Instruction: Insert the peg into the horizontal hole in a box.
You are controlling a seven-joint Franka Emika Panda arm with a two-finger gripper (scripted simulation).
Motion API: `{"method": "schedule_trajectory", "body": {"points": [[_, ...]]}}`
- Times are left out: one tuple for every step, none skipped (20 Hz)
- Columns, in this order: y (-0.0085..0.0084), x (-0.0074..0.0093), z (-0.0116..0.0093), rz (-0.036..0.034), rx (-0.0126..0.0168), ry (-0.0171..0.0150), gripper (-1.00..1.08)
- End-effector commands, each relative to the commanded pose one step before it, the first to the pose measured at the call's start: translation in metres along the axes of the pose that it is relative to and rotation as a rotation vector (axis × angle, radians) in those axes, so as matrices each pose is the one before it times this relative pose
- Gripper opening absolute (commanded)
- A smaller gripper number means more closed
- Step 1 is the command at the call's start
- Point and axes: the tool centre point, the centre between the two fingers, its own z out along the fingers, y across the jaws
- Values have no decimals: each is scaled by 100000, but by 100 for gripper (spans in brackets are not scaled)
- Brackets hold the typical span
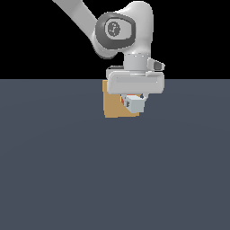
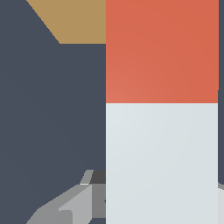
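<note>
The pincer (image 1: 133, 99) pinches the long square-section peg (image 1: 134, 103), pale grey-white with one red-orange end, holding it clear of the dark grey worktop (image 1: 115, 170), presumably so it can be lined up with the opening. The peg sits directly in front of the flat tan square box (image 1: 112, 105), its long axis running toward the box, red-orange end leading and grey end nearer the exterior camera. The hole is hidden behind peg and pincer, so alignment cannot be confirmed.

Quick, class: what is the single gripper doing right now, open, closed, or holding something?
Gripper: closed on the long square-section peg with a pale grey-white body and red-orange end, carried in front of the flat tan box.
</note>
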Motion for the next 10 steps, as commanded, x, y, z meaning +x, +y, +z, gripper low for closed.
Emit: {"method": "schedule_trajectory", "body": {"points": [[224,161,-288,-416,-371,-17,-100],[0,0,0,0,0,0,-100],[0,0,0,0,0,0,-100],[0,0,0,0,0,0,-100],[-135,11,240,0,409,2,-100],[61,-10,-110,-71,-154,-4,-100],[153,-24,-279,-178,-389,-11,-100],[61,-11,-110,-70,-154,-5,-100],[0,0,0,0,0,0,-100],[0,0,0,0,0,0,-100]]}}
